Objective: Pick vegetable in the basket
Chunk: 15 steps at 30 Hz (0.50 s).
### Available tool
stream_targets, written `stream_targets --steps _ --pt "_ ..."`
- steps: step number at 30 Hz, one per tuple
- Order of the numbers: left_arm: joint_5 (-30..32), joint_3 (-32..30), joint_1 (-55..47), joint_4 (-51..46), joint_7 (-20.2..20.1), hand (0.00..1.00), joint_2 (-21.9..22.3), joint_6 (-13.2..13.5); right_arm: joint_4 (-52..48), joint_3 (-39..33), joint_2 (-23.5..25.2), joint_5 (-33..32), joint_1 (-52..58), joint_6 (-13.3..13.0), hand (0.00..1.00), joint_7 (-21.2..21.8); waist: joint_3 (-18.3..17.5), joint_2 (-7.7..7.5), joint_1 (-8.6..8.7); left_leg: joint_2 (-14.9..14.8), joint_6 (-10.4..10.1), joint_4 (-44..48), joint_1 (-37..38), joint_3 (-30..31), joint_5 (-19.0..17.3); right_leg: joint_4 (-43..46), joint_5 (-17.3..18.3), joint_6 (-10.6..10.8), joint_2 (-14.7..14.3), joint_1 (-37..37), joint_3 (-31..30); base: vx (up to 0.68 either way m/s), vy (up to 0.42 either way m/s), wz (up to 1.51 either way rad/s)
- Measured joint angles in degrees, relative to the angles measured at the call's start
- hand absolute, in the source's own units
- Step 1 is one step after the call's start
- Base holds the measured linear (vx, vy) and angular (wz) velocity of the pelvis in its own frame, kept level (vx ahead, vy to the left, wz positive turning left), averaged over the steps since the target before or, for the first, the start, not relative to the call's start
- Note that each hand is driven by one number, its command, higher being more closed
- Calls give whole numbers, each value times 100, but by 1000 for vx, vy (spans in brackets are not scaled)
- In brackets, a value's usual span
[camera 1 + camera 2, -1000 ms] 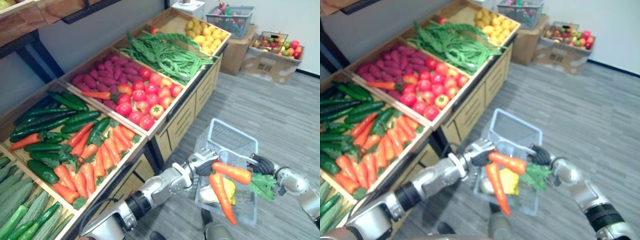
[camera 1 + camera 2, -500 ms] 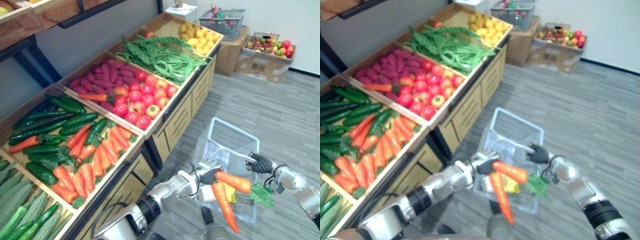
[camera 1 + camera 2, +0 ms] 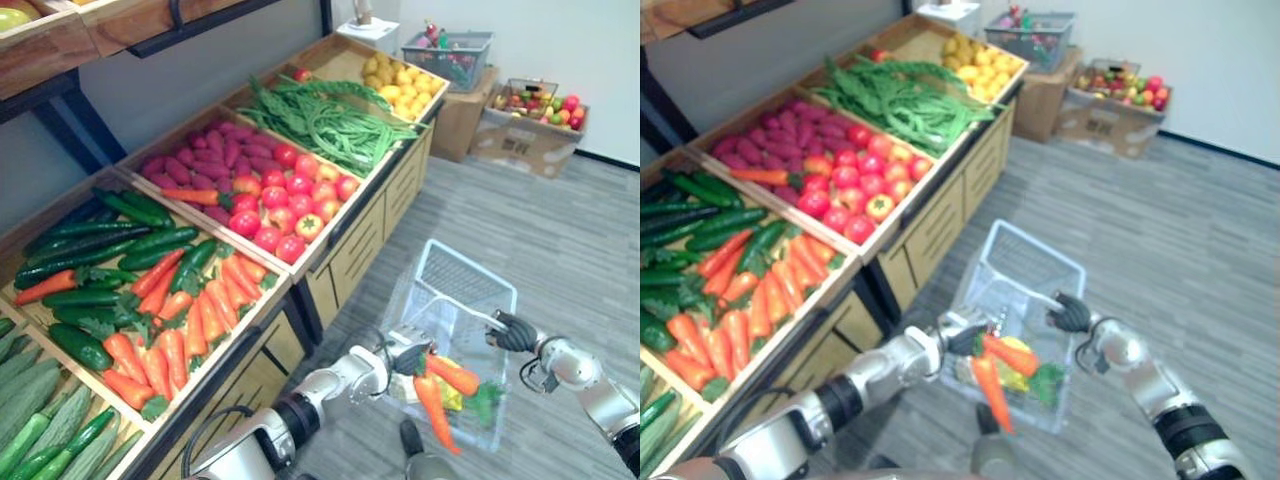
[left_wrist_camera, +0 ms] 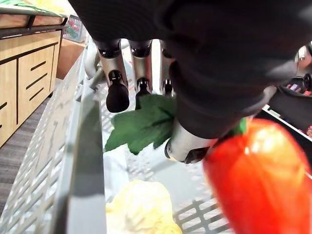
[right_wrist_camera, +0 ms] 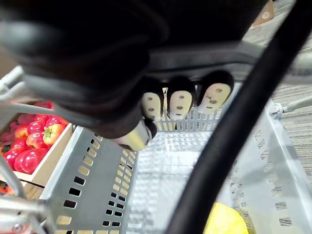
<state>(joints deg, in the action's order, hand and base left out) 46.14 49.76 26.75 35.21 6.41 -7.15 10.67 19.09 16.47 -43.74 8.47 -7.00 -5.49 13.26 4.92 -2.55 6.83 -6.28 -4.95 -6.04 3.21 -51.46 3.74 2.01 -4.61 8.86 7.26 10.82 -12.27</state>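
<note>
Carrots (image 3: 452,374) now sit lower, inside the basket (image 3: 455,280), as we open the left hand (image 3: 406,360) to release them, right hand (image 3: 512,333) gripping the handle (image 5: 204,53) to steady it.

Basket (image 3: 470,285): pale grey, walls patterned with slots and fine mesh. Carrots (image 3: 452,374) at the basket: orange, green leaves. Lump (image 4: 141,209) inside: yellow. Stand (image 3: 355,245): light tan wood. Tomatoes (image 3: 290,205) red. Sweet potatoes (image 3: 205,155) purple. Beans (image 3: 330,115) green. Cucumbers (image 3: 110,240) dark green. Floor (image 3: 560,230): grey, narrow plank stripes.
</note>
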Motion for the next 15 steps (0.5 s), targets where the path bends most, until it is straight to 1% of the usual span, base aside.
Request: stream_targets --steps 2,7,15 --pt "0 2 0 62 -2 0 2 1 0 -1 15 -2 -1 0 100 -8 -17 -23 33 0 0 0 4 3 0 4 0 0 -2 -2 -2 0 0 0" --pt "0 4 1 116 -6 0 23 1 1 -16 15 -4 -1 0 100 -9 -19 -23 84 0 0 0 21 -12 0 7 3 -1 -14 -1 -31 -7 0 -2" --pt "0 32 1 116 -22 0 24 4 4 -16 15 -4 7 0 100 -8 -28 -24 75 7 0 0 20 4 1 7 5 -5 -1 -10 -22 0 0 0"
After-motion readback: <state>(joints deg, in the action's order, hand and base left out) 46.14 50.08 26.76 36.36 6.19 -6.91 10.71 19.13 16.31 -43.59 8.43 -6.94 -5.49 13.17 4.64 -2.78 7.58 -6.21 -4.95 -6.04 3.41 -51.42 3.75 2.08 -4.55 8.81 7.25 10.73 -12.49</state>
